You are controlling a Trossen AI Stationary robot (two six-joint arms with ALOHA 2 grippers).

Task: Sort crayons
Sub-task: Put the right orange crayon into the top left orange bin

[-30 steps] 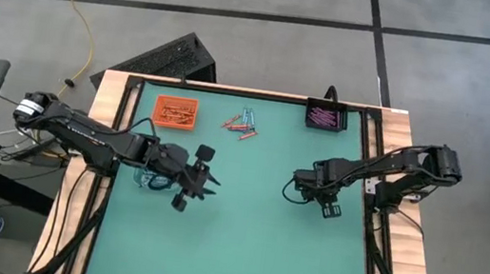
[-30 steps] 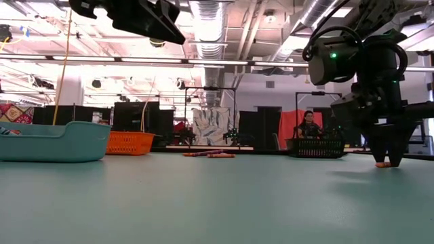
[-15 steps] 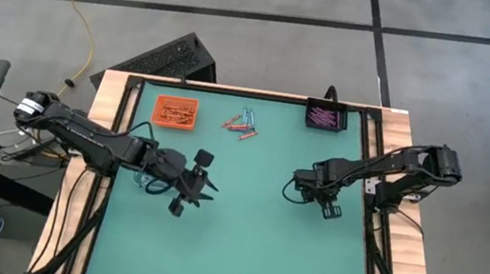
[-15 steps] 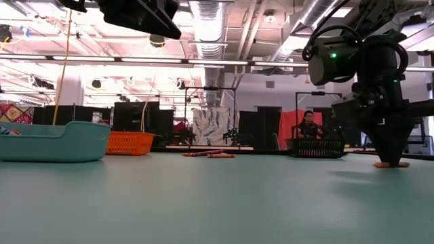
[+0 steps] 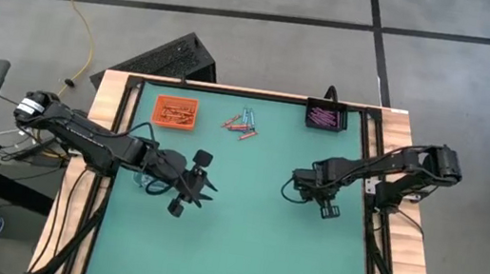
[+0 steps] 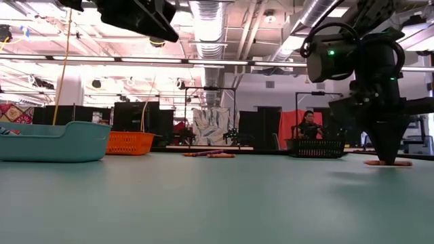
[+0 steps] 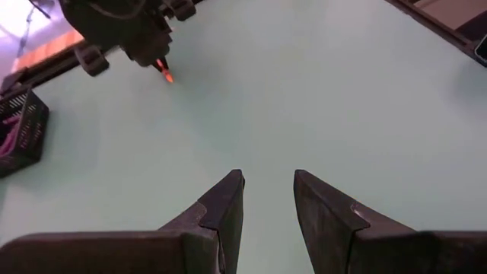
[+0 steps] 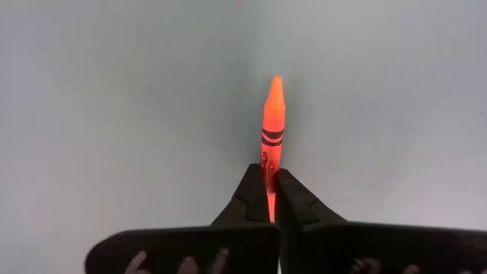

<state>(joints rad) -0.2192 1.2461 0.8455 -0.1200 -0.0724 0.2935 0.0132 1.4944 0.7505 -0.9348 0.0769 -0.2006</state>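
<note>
Presently listed, largest first: green table [image 5: 238, 251]; right gripper [image 8: 270, 199], clamped on one orange crayon [image 8: 271, 129] around its middle, low over the mat; left gripper [image 7: 268, 202], fingers parted, empty, well apart. Crayon: bright orange, black-banded wrapper, pointed tip projecting straight ahead of the fingertips. Remaining loose crayons [image 5: 243, 124] lie far beyond the hand, between orange tray [image 5: 174, 112] and black tray [image 5: 325, 119]. Risk: so narrow a pinch near the middle may let the stick pivot or slip on lifting.

Three trays [image 5: 175, 113], two grippers [image 5: 326, 206]
</note>
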